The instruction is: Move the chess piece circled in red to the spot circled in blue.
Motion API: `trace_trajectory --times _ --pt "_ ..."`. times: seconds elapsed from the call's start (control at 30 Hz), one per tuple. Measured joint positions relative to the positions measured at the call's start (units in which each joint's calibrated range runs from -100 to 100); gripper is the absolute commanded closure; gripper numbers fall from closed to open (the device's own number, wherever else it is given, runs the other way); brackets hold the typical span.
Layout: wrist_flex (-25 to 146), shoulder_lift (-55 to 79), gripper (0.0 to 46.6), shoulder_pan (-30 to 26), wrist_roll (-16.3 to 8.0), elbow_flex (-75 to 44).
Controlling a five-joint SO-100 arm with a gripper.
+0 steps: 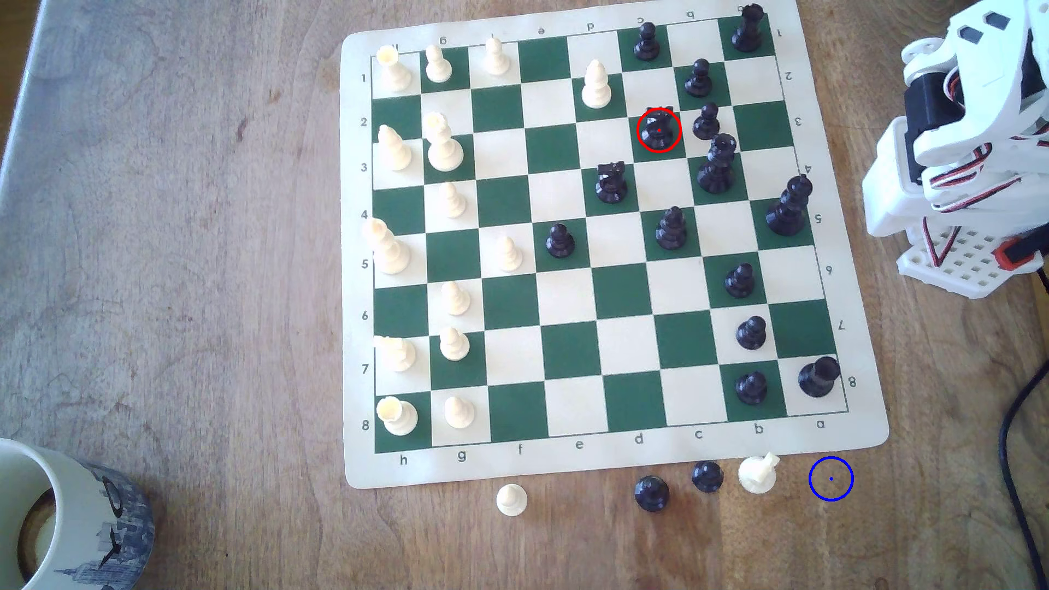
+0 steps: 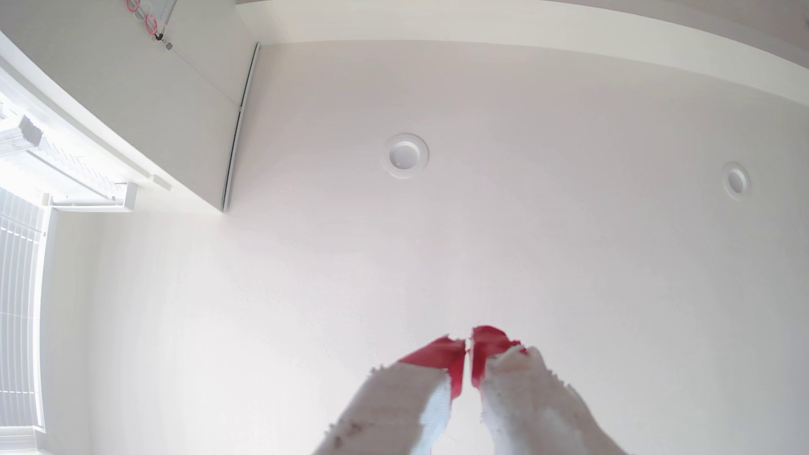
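Note:
The chess piece circled in red (image 1: 658,129) is a small black knight standing on a green square in the far right part of the board (image 1: 567,317). A second black knight (image 1: 611,182) stands one square diagonally nearer. The spot circled in blue (image 1: 831,479) is bare wood just off the board's near right corner. The white arm (image 1: 965,142) is folded up at the exterior view's right edge, away from the board. In the wrist view my gripper (image 2: 468,345) points at the ceiling, its red-tipped white fingers (image 2: 486,350) pressed together with nothing between them.
Black pawns (image 1: 706,120) and taller black pieces crowd around the ringed knight. Off the board's near edge stand two black pawns (image 1: 651,492), a white knight (image 1: 758,472) and a white pawn (image 1: 511,499). A mug (image 1: 62,522) sits at the near left corner. A black cable (image 1: 1022,454) runs along the right.

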Motion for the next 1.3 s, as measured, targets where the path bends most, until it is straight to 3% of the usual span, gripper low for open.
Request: trace_trajectory --times 0.3,0.6,0.8,0.97,1.1,1.17,1.3 --pt "7.81 0.00 46.4 4.79 0.00 0.00" --pt "48.05 -0.17 46.4 11.87 0.00 -0.81" --pt "87.09 0.00 46.4 16.59 -0.05 -10.48" --pt "107.73 0.75 46.4 21.68 -0.05 -18.35" --pt "121.75 5.53 46.4 22.71 -0.24 -25.40" --pt "126.22 8.55 46.4 22.86 0.83 -28.56" --pt "150.04 23.21 44.7 19.91 2.05 -45.37"
